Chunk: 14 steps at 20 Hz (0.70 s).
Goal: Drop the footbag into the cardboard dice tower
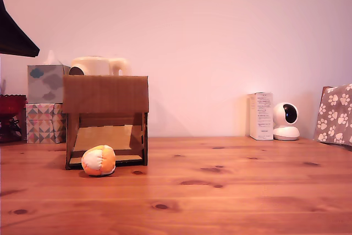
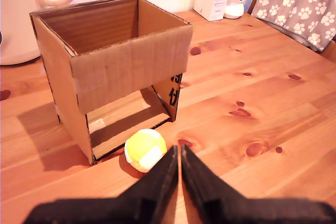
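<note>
The footbag (image 1: 98,160), an orange and white stitched ball, lies on the wooden table (image 1: 220,191) right at the foot of the cardboard dice tower (image 1: 105,94), in front of its lower opening and sloped ramp. In the wrist view the footbag (image 2: 145,150) looks yellow and white and rests just outside the cardboard dice tower (image 2: 131,69), whose top is open with nothing visible inside. My gripper (image 2: 179,153) is shut, its black fingers pressed together with nothing between them. It hovers well away from the ball. A dark part of the arm (image 1: 14,39) shows at the exterior view's upper left.
Two patterned tissue boxes (image 1: 47,103) and a cream jug (image 1: 99,65) stand behind the tower, with a red bowl (image 1: 10,105) at the exterior view's left edge. A white carton (image 1: 260,116), a white camera (image 1: 286,120) and a paw-print cloth (image 1: 335,114) sit at the back right.
</note>
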Motion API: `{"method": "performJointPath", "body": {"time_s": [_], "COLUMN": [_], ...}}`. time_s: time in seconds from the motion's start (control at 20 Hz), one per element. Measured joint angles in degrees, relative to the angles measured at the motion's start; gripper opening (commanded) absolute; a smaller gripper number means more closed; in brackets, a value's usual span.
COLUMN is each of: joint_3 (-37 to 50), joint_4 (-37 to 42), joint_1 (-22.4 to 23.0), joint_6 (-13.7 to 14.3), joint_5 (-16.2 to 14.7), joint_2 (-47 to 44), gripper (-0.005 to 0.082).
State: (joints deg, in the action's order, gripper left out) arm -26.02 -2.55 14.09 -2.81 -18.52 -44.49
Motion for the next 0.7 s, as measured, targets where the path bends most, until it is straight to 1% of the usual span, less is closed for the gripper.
{"method": "performJointPath", "body": {"time_s": [0.55, 0.65, 0.7], "joint_3": [0.0, 0.33, 0.98], "joint_4": [-1.25, 1.4, 2.95], "joint_1": [0.0, 0.09, 0.31], "joint_6": [-0.04, -1.46, -1.68], "joint_5": [0.07, 0.31, 0.79], "joint_2": [-0.09, -0.63, -0.77], "gripper": [-0.0024, -0.0024, -0.0024]}}
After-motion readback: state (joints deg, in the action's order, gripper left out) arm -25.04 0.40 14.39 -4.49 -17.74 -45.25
